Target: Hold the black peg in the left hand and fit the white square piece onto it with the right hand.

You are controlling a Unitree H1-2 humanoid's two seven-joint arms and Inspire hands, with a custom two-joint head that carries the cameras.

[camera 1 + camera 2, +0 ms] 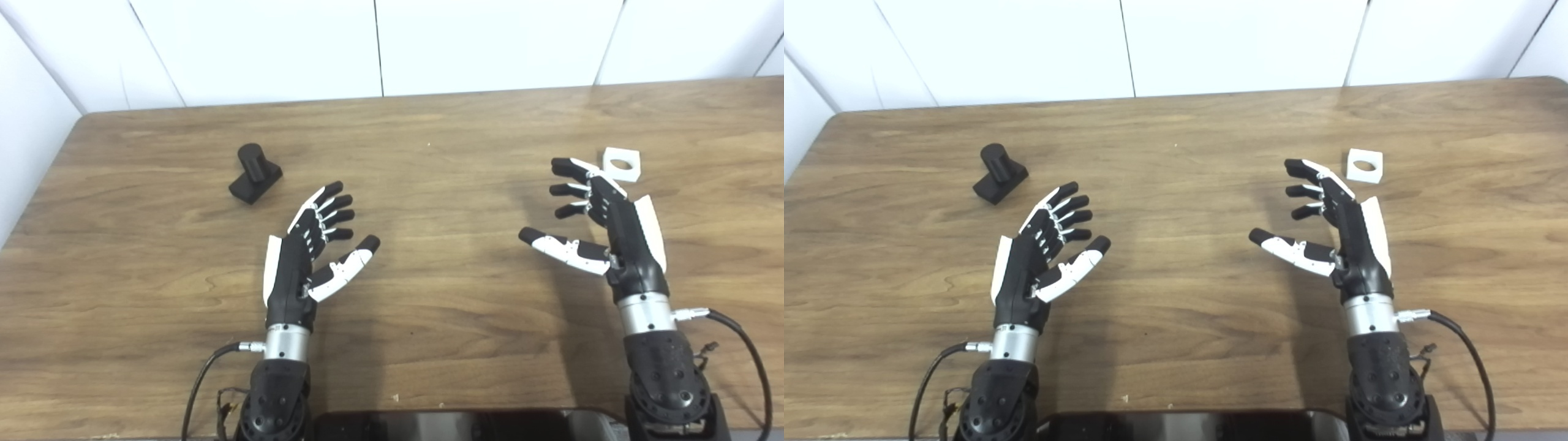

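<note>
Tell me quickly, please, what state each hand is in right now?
Left hand: open, holding nothing; black peg lies apart on the table.
Right hand: open, holding nothing; white square piece lies just beyond it.

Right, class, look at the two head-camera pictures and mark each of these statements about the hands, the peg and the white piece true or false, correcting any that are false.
1. The left hand is holding the black peg. False: the hand is open and empty, and the peg lies on the table apart from it.
2. The right hand is open. True.
3. The white square piece has a round hole in it. True.
4. The white piece is already fitted on the peg. False: they lie far apart, at opposite sides of the table.
5. The white piece lies just beyond the right hand's fingertips. True.
</note>
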